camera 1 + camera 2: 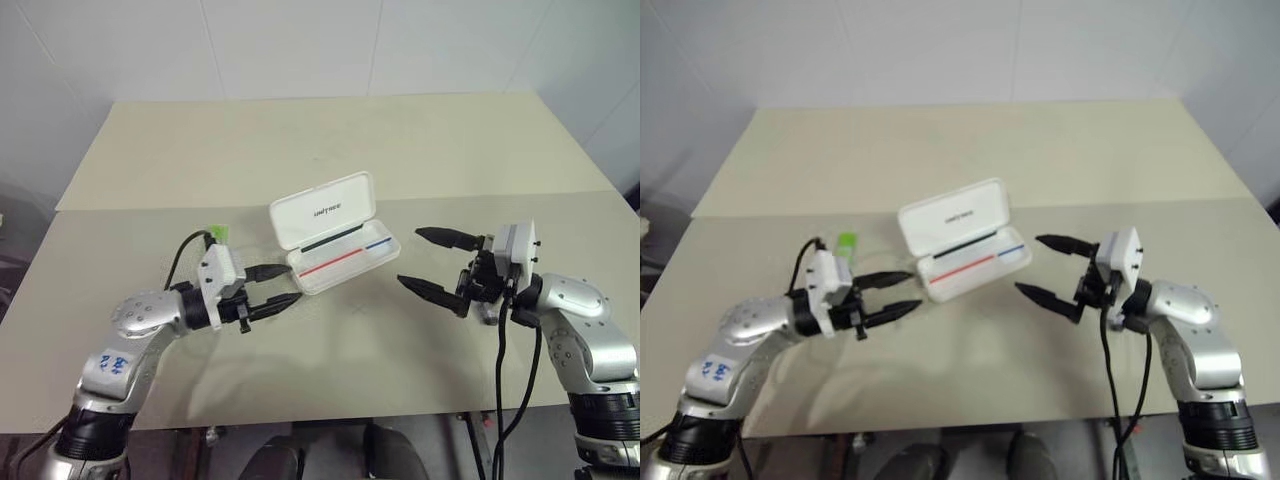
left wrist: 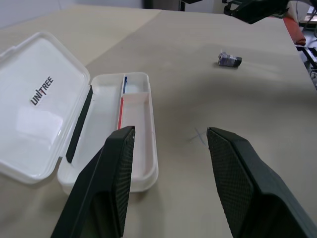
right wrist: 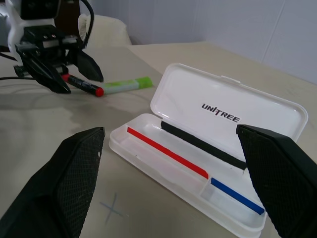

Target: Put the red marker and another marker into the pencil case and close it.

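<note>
White pencil case [image 3: 208, 163] lid reads "UNITREE"; left fingers [image 2: 119, 183] and right fingers [image 3: 277, 178] both spread, empty.

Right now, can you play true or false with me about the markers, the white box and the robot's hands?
1. The pencil case is open. True.
2. The red marker is inside the case. False: it lies on the table, beside the green marker.
3. The right gripper has something in its jaws. False: they stand wide open and empty.
4. The green marker is outside the case. True.
</note>
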You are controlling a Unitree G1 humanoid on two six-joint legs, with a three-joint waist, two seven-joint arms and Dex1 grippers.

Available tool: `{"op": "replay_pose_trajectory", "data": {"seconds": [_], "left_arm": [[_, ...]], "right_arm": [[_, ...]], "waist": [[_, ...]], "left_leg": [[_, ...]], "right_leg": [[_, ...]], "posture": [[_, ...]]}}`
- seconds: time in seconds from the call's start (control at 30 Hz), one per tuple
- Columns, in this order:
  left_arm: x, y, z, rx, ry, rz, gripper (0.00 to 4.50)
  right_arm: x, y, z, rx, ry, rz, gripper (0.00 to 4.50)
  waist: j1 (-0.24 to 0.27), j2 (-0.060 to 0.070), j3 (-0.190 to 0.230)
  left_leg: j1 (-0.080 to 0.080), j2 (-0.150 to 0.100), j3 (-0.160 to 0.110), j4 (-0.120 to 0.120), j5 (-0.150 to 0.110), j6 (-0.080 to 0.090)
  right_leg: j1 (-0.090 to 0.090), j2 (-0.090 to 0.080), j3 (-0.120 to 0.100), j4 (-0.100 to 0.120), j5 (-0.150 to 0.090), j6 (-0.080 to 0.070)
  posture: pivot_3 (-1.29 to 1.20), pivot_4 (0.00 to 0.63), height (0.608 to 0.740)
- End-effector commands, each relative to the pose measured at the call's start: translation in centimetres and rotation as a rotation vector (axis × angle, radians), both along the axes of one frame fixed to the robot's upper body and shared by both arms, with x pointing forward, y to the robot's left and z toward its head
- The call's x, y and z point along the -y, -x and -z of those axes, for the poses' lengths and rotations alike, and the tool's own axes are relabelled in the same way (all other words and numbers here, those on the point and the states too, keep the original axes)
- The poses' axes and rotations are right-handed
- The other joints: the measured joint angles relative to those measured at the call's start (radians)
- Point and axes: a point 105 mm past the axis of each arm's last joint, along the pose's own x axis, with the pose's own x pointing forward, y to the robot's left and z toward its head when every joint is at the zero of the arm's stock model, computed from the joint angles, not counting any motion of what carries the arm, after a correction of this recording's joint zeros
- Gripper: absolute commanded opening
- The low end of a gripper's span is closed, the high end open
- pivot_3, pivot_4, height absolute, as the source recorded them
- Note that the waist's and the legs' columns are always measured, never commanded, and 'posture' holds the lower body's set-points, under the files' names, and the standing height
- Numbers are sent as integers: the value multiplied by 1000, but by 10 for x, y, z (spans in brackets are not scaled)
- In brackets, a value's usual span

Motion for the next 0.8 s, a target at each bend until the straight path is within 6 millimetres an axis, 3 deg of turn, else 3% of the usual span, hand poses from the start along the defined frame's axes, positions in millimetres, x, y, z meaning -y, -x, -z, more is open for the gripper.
{"op": "replay_pose_trajectory", "data": {"seconds": [0.03, 0.3, 0.8], "left_arm": [[20, -9, 10, -23, -53, 34, 2414], [43, -26, 27, -64, -122, 7, 2414], [46, -38, 56, -150, -269, -63, 2414]], "right_arm": [[-7, 7, -13, 62, -8, -22, 4500], [-14, 17, -18, 66, -7, -40, 4500], [-6, 20, -29, 74, 35, -35, 4500]], "waist": [[0, 0, 0], [-5, -2, -1], [-2, -3, -1]], "left_leg": [[0, 0, 0, 0, 0, 0], [-1, 0, 2, 0, 0, 0], [-2, 0, 4, 3, 0, 0]], "right_leg": [[0, 0, 0, 1, 0, 0], [-4, 0, 0, 2, 1, 0], [-4, 0, 1, 2, 1, 1]], "posture": [[0, 150, 740], [0, 150, 740], [0, 150, 740]]}}
